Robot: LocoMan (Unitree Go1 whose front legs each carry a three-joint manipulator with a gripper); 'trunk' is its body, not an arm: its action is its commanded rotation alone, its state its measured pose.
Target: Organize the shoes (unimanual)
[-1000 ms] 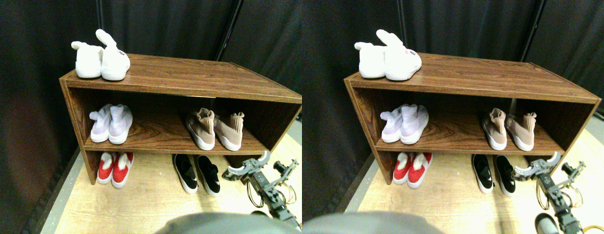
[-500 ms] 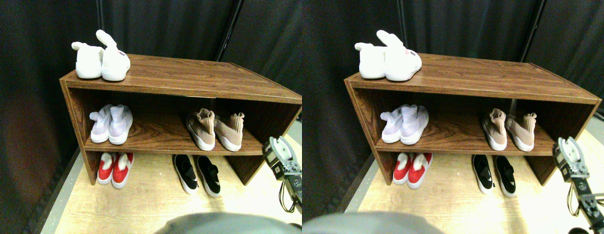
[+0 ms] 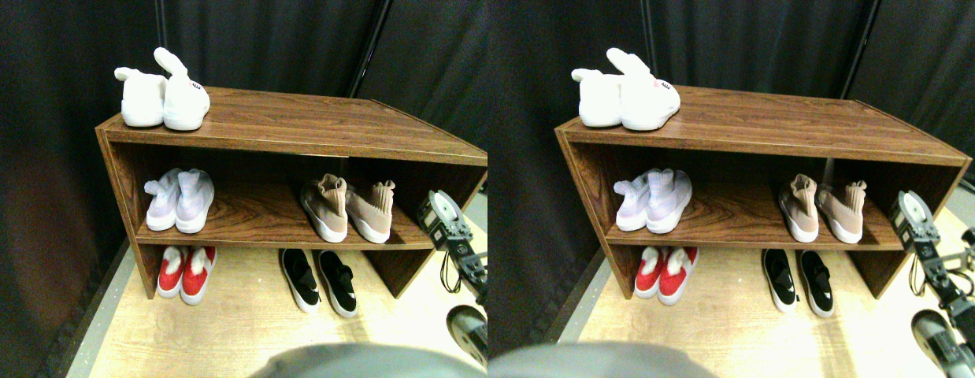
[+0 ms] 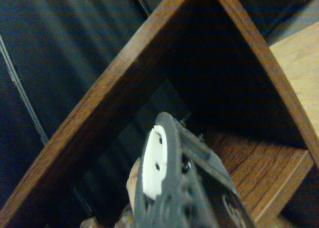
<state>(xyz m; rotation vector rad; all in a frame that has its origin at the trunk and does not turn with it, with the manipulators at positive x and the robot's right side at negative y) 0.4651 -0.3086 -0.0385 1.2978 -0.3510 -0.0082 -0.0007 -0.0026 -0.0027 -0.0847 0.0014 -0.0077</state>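
Stereo pair view: the right pincer has been lifted since half a second ago, from level with the front edge of the middle shelf to a spot just off the right end of the shoe rack, level with the middle shelf; a full second ago it was lower again, near the floor beside the black slip-ons. Nothing is seen held in it, and how far its jaws stand apart cannot be told from either view. The shoes have not been moved in that time: the tan sneakers rest on the right part of the middle shelf, heels outward, the right one angled away from its mate; the black slip-ons lie side by side on the floor under the shelf; the lavender pair, the red pair and the white rabbit slippers sit neatly at the left. In the wrist view the jaw is aimed into the rack's opening, with a tan edge just showing beside it, too small to be named with certainty. The rise is judged to be an approach to the tan sneakers, which look the least tidy pair; the straightening itself is not yet begun.
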